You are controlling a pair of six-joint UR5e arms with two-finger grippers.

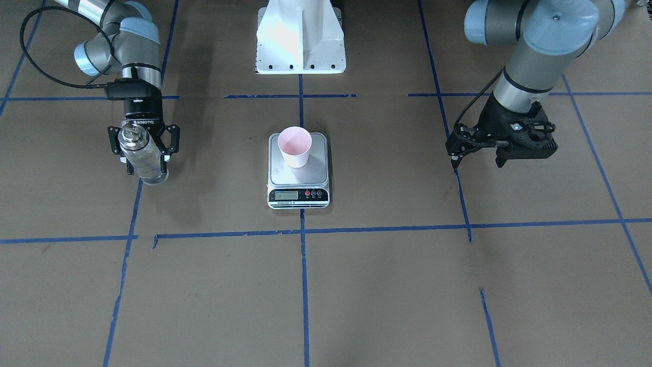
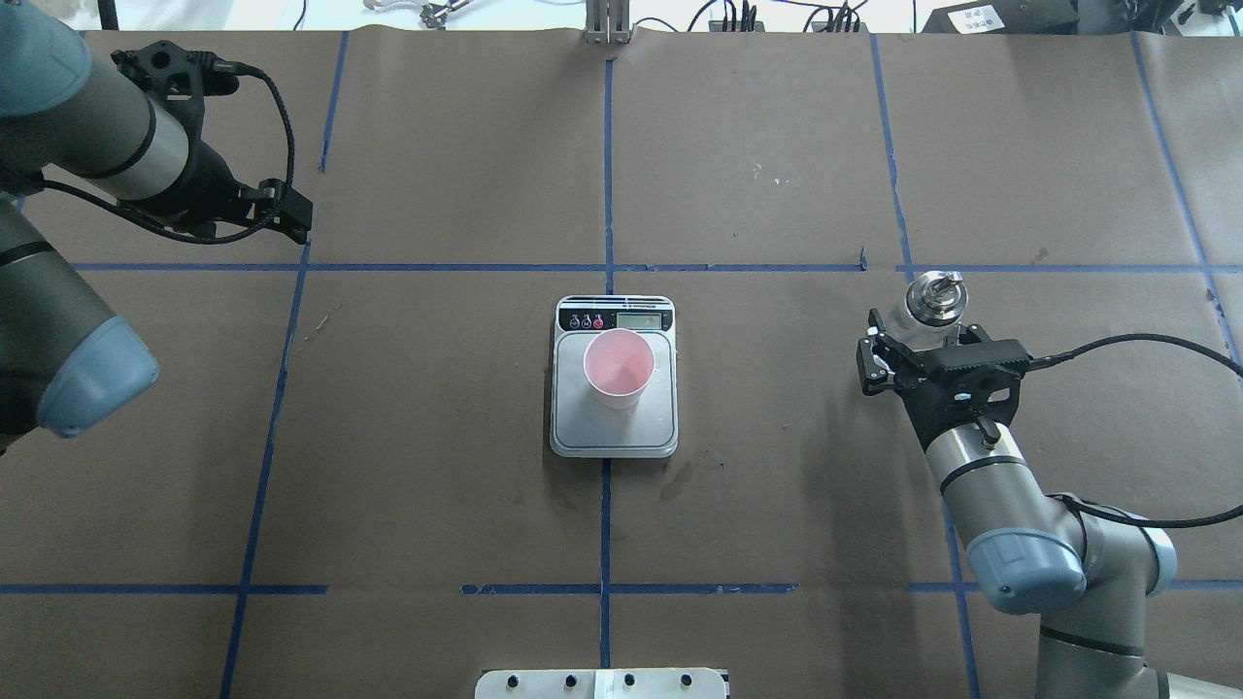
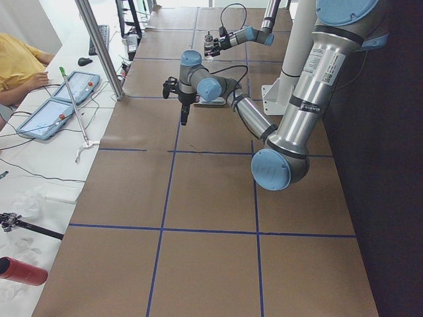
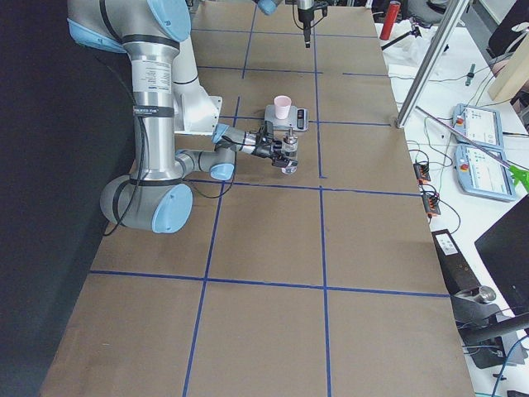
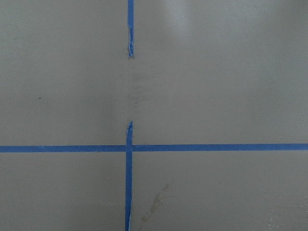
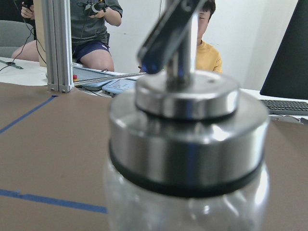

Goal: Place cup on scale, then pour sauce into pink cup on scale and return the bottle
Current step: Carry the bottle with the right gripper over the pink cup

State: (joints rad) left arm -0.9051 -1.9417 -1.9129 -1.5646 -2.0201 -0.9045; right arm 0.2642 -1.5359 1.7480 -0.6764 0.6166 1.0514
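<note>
Your right hand (image 1: 144, 153) clamps the upright bottle (image 1: 148, 168) well right of the scale (image 1: 298, 193), where the cup (image 1: 294, 145) sits centred for pouring; the left hand (image 2: 282, 209), open and empty, is parked clear at far left.

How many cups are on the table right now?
1. The cup stands upright on the scale. The right gripper grips a bottle, not a cup. No other cup shows in any view.

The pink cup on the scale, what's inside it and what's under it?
Inside the cup I see only its pink bottom; clear liquid would not show from here. Under it is the scale, on its steel platform, and the cup hides the patch it stands on.
</note>
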